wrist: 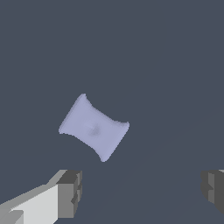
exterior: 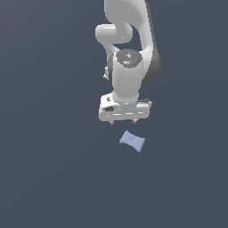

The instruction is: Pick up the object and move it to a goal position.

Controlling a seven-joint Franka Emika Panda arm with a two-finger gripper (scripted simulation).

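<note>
The object is a small pale lavender-blue pillow-shaped block with pinched sides, lying flat on the dark grey floor. In the wrist view the object lies turned at an angle, apart from both fingers. My white gripper hangs just above and a little to the exterior view's left of it, pointing down. Its two grey fingertips are spread wide with nothing between them, so my gripper is open and not touching the block.
The dark grey floor spreads flat around the block on all sides. The white arm rises behind the gripper toward the top of the exterior view.
</note>
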